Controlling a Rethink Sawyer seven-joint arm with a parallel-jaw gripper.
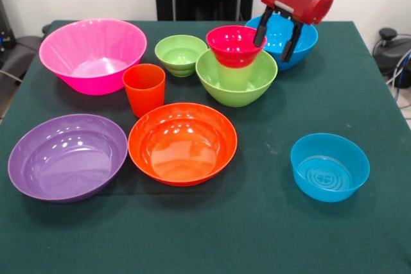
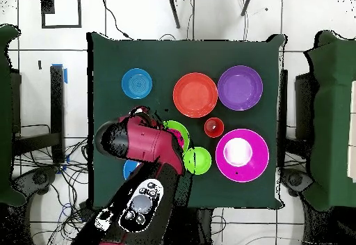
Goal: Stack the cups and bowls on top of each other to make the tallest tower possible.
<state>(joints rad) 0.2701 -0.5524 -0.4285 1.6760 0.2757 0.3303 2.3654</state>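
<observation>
A small red bowl [image 1: 234, 44] sits on a lime green cup [image 1: 234, 76] that stands inside the medium green bowl [image 1: 236, 80]; together they form the tower. My gripper [image 1: 276, 38] hangs just right of the red bowl, in front of a large blue bowl [image 1: 284, 38]. It is open, with nothing between its fingers, and one finger [image 1: 260, 34] is close beside the red bowl's rim. Around the tower stand the orange cup [image 1: 144, 88], an orange bowl [image 1: 182, 143], a purple bowl [image 1: 67, 156], a pink bowl [image 1: 93, 53], a small green bowl [image 1: 180, 53] and a small blue bowl [image 1: 329, 166].
From overhead, the red arm [image 2: 139, 152] covers most of the tower's green bowl [image 2: 179, 132] and the large blue bowl [image 2: 128, 170]. The dark green table [image 1: 270, 235] ends close behind the blue bowl. Cables lie on the floor beside the table.
</observation>
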